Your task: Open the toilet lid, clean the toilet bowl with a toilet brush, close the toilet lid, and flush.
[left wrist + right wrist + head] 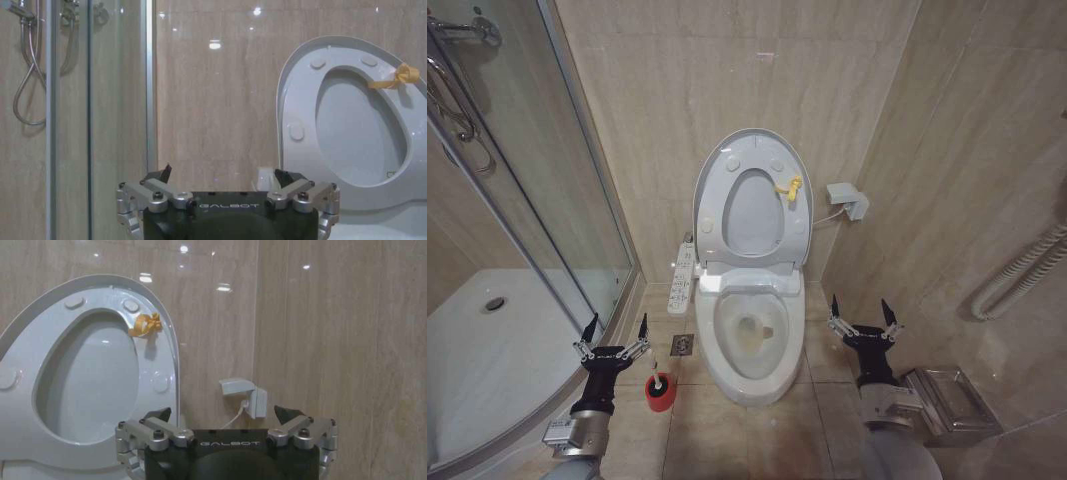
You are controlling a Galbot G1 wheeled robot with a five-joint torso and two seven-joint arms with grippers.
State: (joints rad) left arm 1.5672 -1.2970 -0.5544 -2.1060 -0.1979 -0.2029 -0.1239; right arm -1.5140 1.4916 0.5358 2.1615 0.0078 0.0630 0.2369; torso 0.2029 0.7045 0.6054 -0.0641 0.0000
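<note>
— How many grippers, and what are they holding?
— Two, both spread wide and empty. The left gripper (614,328) hangs over the floor just left of the toilet brush (659,385); the right gripper (863,312) sits on the bowl's other side.
— And the toilet?
— One toilet lid (752,205) stands raised against the wall, one yellow tag (790,188) on it. The toilet bowl (752,335) lies uncovered between the grippers. One brush stands in its red cup beside the bowl.

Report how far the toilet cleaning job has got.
Done: the toilet lid stands raised against the wall, exposing the stained toilet bowl. In hand: nothing; the left gripper and right gripper hover open and empty. Left: the toilet brush sits in its red holder; scrubbing, closing, flushing remain.
</note>
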